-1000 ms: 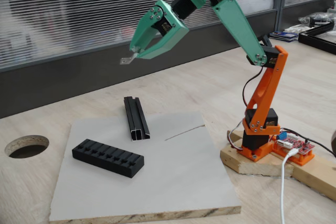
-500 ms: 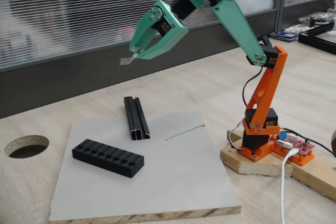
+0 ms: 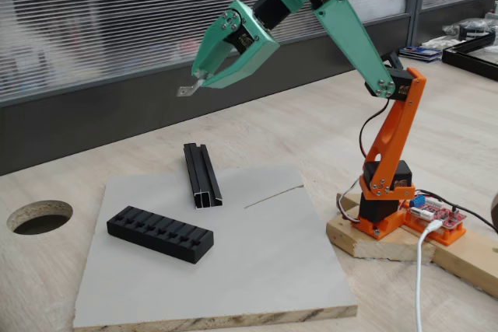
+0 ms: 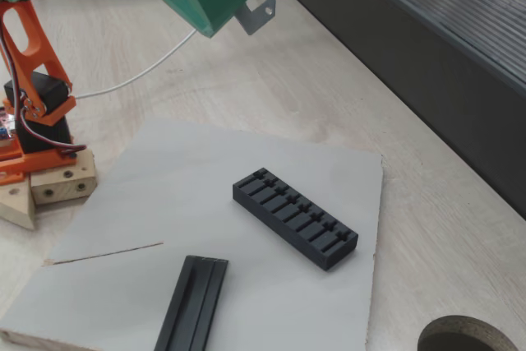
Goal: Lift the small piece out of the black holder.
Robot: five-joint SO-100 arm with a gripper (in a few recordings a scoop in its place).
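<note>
My green gripper (image 3: 199, 78) (image 4: 234, 12) hangs high above the table, shut on the small piece (image 3: 186, 89) (image 4: 257, 15), a silver-grey bent metal strip that sticks out past the fingertips. The black holder (image 3: 159, 232) (image 4: 294, 217), a low slotted block, lies on the grey board (image 3: 249, 270) (image 4: 164, 195) well below and apart from the gripper. All of its slots that show look empty in both fixed views.
A narrow black channel rail (image 3: 201, 174) (image 4: 191, 304) lies on the board beside the holder. A round hole (image 3: 39, 216) (image 4: 468, 336) is cut in the wooden table. The arm's orange base (image 3: 385, 192) stands on a wood block with wires.
</note>
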